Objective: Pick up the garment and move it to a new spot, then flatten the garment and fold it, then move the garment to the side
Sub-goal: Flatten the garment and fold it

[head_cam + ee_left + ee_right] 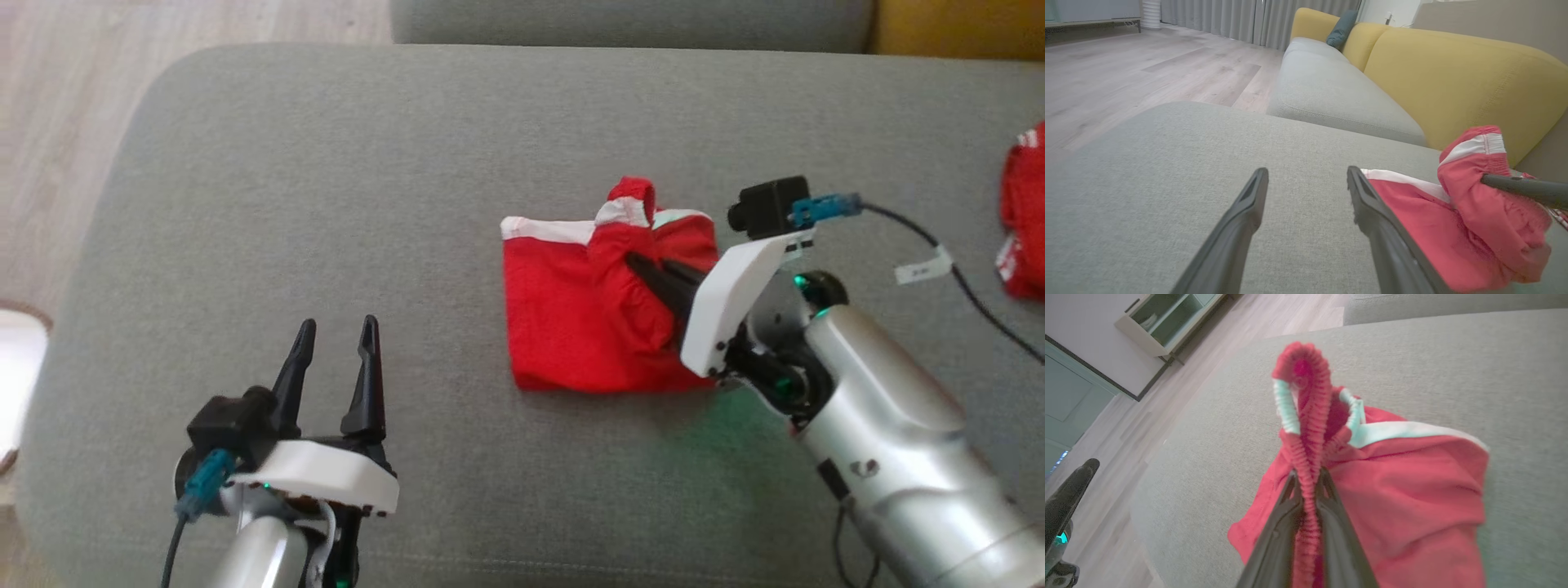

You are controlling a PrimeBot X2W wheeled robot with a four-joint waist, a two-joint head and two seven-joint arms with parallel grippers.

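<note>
The garment [571, 318] is red with a white band, lying folded on the grey cushion [326, 204] right of centre. My right gripper [641, 265] is shut on a raised fold of the garment, pinching a ribbed red edge [1308, 457] between its fingers. That lifted fold stands above the flat part in the left wrist view, where the garment [1453, 220] lies to the right with a right finger [1523, 188] reaching in. My left gripper [336, 331] stands open over bare cushion at the lower left, apart from the garment, with nothing between its fingers [1249, 204].
Another red and white cloth [1024, 220] lies at the cushion's right edge. A black cable [963, 278] trails from my right wrist. A yellow sofa back [1453, 81] stands beyond the cushion; wooden floor [57, 122] lies to the left.
</note>
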